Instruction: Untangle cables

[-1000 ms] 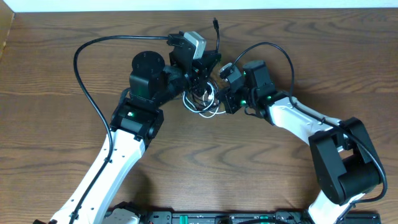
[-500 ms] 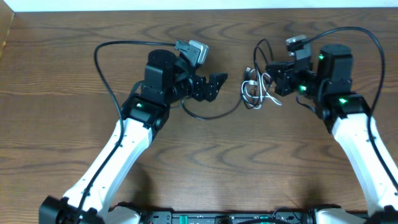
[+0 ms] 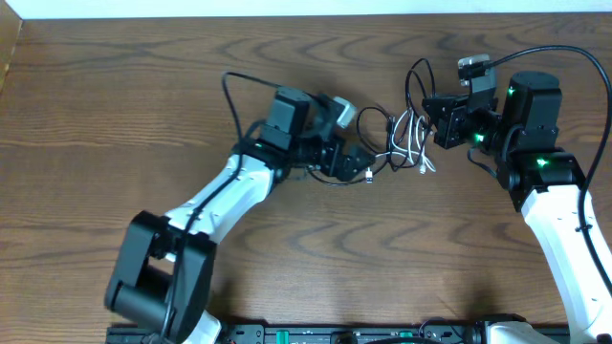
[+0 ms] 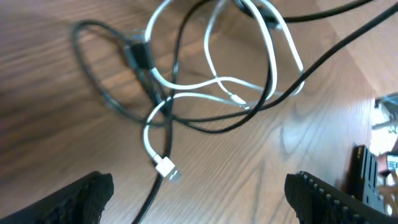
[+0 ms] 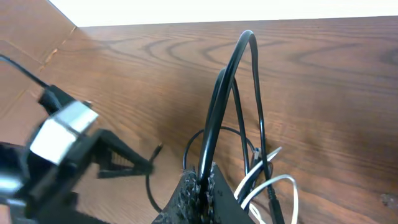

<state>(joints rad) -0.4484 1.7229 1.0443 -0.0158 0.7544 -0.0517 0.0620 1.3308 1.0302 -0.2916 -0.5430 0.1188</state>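
At right jaws, black cable loop [image 5: 217,112] rises upright.

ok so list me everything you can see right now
table: one, brown wood, under everything
white cable: one, white, looped in the tangle between the grippers
black cables: at least two, black, woven through the white one
left arm: one, white and black, near edge to tangle
right arm: one, white and black, table's right side
left gripper: black, open, beside the tangle
right gripper: black, shut on black cables
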